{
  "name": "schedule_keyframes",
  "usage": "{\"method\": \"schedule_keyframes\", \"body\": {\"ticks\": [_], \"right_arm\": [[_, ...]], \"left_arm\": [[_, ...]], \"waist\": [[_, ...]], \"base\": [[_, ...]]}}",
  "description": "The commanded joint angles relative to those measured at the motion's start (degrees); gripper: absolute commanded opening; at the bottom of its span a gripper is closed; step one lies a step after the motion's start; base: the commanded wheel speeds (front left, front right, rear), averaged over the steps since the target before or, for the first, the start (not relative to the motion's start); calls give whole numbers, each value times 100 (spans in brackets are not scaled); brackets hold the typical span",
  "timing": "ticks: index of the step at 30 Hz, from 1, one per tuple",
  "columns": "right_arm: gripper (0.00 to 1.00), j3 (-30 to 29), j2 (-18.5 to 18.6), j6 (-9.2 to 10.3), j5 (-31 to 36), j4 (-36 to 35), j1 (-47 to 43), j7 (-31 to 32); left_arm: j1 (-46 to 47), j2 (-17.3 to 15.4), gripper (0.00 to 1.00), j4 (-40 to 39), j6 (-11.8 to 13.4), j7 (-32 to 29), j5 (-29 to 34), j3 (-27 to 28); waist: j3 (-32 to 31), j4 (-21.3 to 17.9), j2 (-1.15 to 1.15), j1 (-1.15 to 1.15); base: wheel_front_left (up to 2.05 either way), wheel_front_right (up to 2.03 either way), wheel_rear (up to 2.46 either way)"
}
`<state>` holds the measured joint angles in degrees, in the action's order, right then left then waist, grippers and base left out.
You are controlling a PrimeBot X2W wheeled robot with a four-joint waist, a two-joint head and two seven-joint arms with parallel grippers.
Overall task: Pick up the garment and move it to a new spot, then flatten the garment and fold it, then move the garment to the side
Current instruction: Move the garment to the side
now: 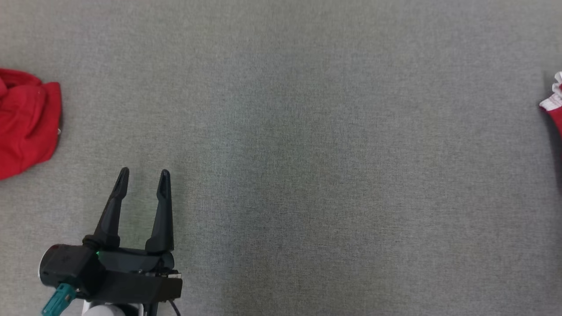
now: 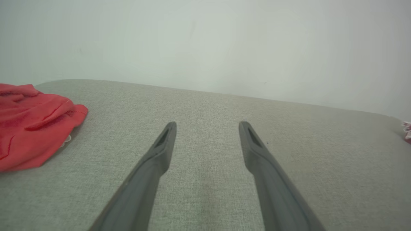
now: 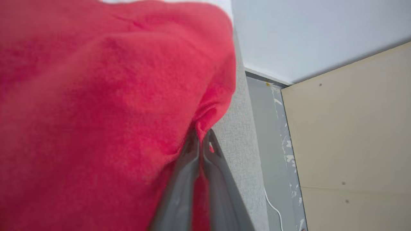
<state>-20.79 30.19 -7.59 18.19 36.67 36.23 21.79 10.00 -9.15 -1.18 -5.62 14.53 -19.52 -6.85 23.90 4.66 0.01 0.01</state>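
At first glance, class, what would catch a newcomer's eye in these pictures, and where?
A bright red garment spreads across the left of the right wrist view, the right gripper pinching a fold between shut fingers. In the head view, a second red garment lies at the grey surface's left edge, with the left gripper open at lower left.

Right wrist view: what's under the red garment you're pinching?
Beside the red garment, pinched in the shut right gripper, a strip of grey fabric-covered surface shows. The garment covers everything directly beneath it, so what lies there cannot be seen.
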Motion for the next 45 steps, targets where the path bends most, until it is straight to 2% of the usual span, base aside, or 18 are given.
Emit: {"method": "schedule_keyframes", "body": {"ticks": [1,10,15,16,17,18,19,23,26,31,37,42,45], "right_arm": [[0,-36,42,18,-5,-79,-35,-24],[0,-305,-186,18,354,-796,-542,128],[0,-436,-252,18,591,-1116,-749,-38],[5,-460,-263,18,627,-1079,-790,-110],[39,-484,-253,18,643,-1031,-815,-207],[82,-484,-237,18,673,-1002,-812,-345],[100,-554,-233,18,703,-934,-781,-419],[100,-673,-173,17,624,-742,-746,-898],[100,-608,-75,17,424,-576,-755,-1543],[100,58,-200,17,-280,-237,-616,-2347],[100,1084,-931,17,-1205,-270,-793,-2755],[100,1721,-1523,17,-2078,-763,-1446,-2947],[100,2041,-1691,17,-2602,-1119,-1898,-3032]], "left_arm": [[111,15,100,-39,-11,7,31,-20],[71,41,100,37,7,22,5,-83],[84,32,100,83,-15,37,-13,-118],[96,32,100,97,-17,39,-16,-126],[102,28,100,104,-19,40,-17,-129],[109,30,100,117,-21,39,-17,-137],[109,34,100,136,-21,39,-20,-147],[77,61,100,194,-15,46,-51,-168],[20,88,100,251,1,55,-78,-154],[-147,148,100,386,44,59,-110,-130],[-473,181,100,580,124,61,-11,-70],[-823,290,100,528,199,64,69,110],[-1001,354,100,471,233,65,182,205]], "waist": [[120,17,-1,-1],[57,-40,-1,-1],[-33,-128,-1,-1],[-57,-139,-1,-1],[-75,-150,-1,-1],[-102,-159,-1,-1],[-139,-170,-1,-1],[-317,-197,-1,-1],[-503,-211,-1,-1],[-957,-222,-1,-1],[-1589,-193,-1,-1],[-2021,-163,-1,-1],[-2198,-147,-1,-1]], "base": [[0,0,0],[0,0,0],[0,0,0],[0,0,0],[0,0,0],[0,0,0],[0,0,0],[0,0,0],[0,0,0],[0,0,0],[0,0,0],[0,0,0],[0,0,0]]}}
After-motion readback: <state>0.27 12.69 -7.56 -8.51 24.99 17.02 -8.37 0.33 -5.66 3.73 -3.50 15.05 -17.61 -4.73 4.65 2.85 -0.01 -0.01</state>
